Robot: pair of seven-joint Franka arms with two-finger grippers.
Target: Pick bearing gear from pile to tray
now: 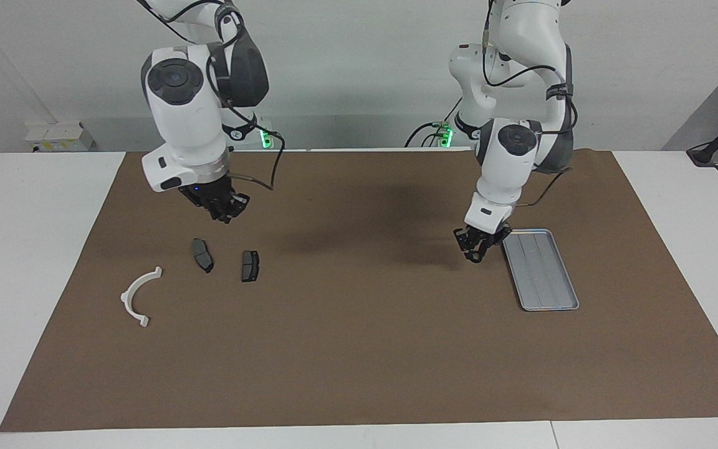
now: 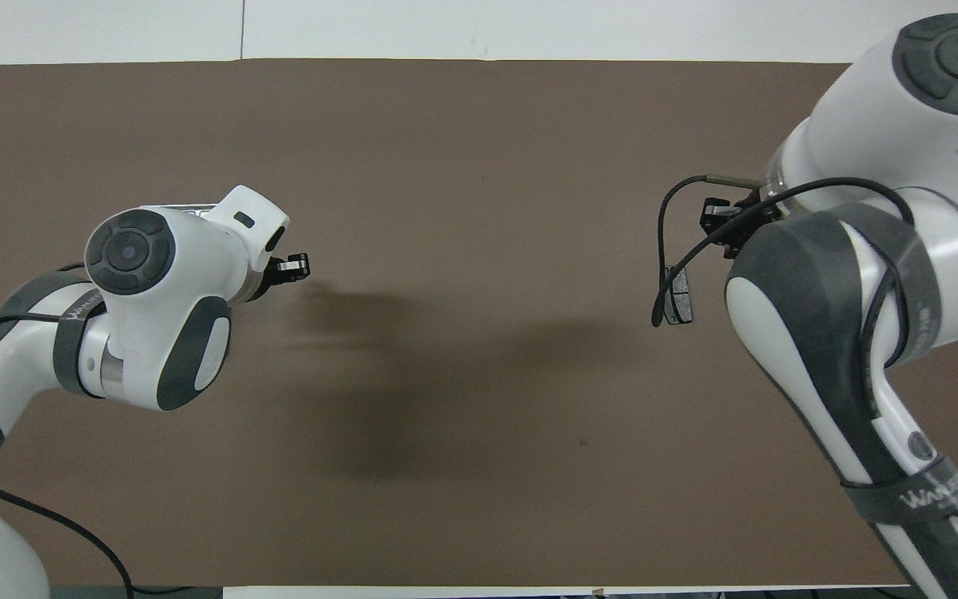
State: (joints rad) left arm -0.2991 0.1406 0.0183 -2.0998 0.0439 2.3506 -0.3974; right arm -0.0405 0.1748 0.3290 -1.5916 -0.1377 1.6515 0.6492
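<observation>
Pile parts down on the brown mat (image 1: 359, 349) at the right arm's end of the table: two dark grey brake pads (image 1: 202, 255) (image 1: 250, 265) side by side, a small gap between them, and one white half-ring arc (image 1: 139, 295) lying farther from the robots and apart from both pads. Three parts counted in all; no small black round pieces made out anywhere. One tray (image 1: 541, 269), flat light-grey metal with a low rim, resting toward the left arm's end of the mat, well apart from the pile, nothing visible inside it. Right gripper (image 1: 225, 209) up in the air over the mat, just robot-side of the two pads, touching neither; fingers bunched dark against the wrist, spread not readable. From overhead, only one pad (image 2: 678, 304) peeking out beside the right arm, the rest of the pile hidden under it. Left gripper (image 1: 480, 244) low, right beside the tray's robot-side corner, over bare mat and not over the tray; fingers closed on something, too tangled in dark hardware to make out what.
</observation>
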